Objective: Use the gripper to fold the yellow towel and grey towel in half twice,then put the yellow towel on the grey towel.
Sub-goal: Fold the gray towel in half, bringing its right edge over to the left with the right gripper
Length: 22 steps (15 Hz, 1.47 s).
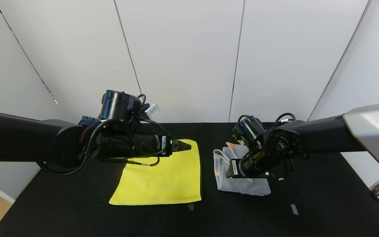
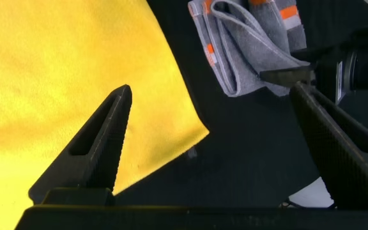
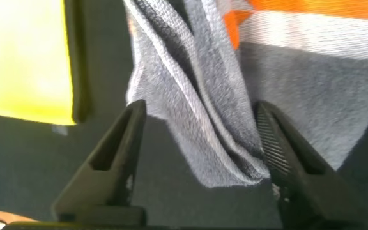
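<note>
A black table (image 1: 308, 214) fills the lower part of the head view, with plain white wall panels (image 1: 183, 59) behind it. Places here are given relative to the yellow towel.

The yellow towel (image 1: 163, 179) lies flat on the table as a near-square sheet, a little deeper than wide, its long axis running from the robot toward the wall. Its near left corner juts out toward the robot's left. Its right edge runs straight, away from the robot.

The left gripper (image 1: 185, 145) hangs over the near right corner of the yellow towel, pointing to the robot's right. In the left wrist view its two dark fingers (image 2: 101, 134) stand wide apart, holding nothing, one over the yellow cloth and one over bare table.

The grey towel (image 1: 242, 186) sits to the right of the yellow towel, apart from it, with a strip of bare table between. It is a bunched, loosely folded heap, its orange patches at the far end, toward the wall. Its folds run roughly from the wall toward the robot.

The right gripper (image 1: 230, 171) is down at the grey towel, on the side facing the yellow towel. In the right wrist view its fingers (image 3: 117, 160) are spread, with a hanging fold of grey cloth between them; one finger touches that fold, the other stands clear of it.

A small pale tape mark (image 1: 294, 209) lies on the table, to the right of both towels and nearer the robot.
</note>
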Available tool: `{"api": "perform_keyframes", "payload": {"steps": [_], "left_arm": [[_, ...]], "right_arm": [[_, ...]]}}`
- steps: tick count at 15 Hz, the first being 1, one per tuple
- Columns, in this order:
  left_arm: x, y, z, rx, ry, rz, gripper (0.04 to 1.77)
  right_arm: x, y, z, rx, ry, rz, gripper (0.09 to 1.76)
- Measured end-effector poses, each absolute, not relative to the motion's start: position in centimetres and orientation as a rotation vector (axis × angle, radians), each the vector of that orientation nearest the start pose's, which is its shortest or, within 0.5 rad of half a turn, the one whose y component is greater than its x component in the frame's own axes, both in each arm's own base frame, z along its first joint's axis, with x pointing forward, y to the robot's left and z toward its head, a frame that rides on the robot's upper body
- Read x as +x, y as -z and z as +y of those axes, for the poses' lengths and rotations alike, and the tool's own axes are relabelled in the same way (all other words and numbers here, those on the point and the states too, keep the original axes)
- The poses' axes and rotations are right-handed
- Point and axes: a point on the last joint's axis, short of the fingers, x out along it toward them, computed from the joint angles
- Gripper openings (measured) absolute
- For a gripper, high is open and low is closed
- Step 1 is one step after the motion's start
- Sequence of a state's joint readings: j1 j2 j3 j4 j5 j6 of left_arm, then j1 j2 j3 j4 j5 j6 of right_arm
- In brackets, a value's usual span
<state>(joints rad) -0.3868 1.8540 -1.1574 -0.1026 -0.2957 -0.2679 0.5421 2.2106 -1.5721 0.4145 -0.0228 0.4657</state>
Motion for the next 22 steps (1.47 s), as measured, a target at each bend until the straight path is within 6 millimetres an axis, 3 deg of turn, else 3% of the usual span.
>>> {"api": "perform_keyframes", "payload": {"steps": [9,15,22], "left_arm": [[32.0,-18.1,-13.7,-0.223,0.578,0.677,1.72],[31.9,-18.4,-13.7,-0.223,0.579,0.67,1.72],[31.8,-18.6,-13.5,-0.226,0.577,0.662,1.72]], "right_arm": [[33.3,-12.0,24.7,0.085,-0.322,1.074,1.57],[32.1,-10.2,27.1,0.039,-0.363,1.116,1.64],[31.8,-8.8,28.1,0.027,-0.363,1.148,1.68]]}}
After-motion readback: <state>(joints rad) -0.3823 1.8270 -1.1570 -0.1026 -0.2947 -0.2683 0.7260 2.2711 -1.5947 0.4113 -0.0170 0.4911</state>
